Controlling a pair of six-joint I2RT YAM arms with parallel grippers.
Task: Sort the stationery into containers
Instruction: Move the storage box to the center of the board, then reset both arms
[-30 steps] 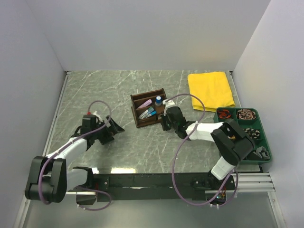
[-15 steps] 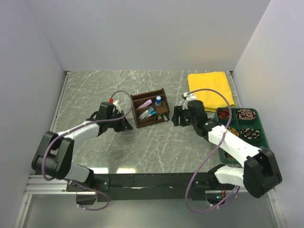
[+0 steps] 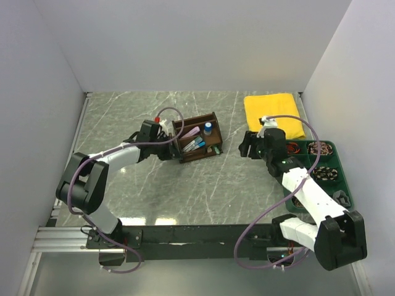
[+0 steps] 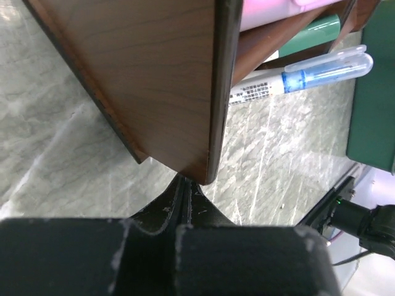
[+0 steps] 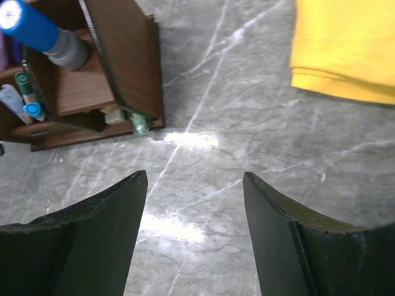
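Green tray (image 3: 337, 185) near right, coiled bands inside. Right gripper (image 5: 194, 185) over the table (image 5: 247, 123), jaws apart, holding nothing. Left gripper (image 4: 179, 200) jaws together, tips touching the corner of the wooden organiser (image 3: 200, 150). Pens (image 3: 192, 145) and blue-capped bottle (image 3: 208, 128) sit inside it. Yellow cloth (image 3: 273, 114) far right.

Marbled grey-green table (image 3: 123, 117) with wooden organiser (image 3: 200, 155), folded yellow cloth (image 3: 272, 112) and dark green tray (image 3: 343, 185).

Dark brown wooden desk organiser (image 4: 154, 80), fine grain, smooth faces, grey-green marble-look table (image 5: 247, 154), polished and glossy with glare, yellow cloth (image 5: 345, 43), soft and matt, pen (image 4: 290, 77) with translucent blue plastic cap, dark green smooth plastic tray (image 3: 342, 179), right gripper's fingers (image 5: 92, 234) matt black, scuffed
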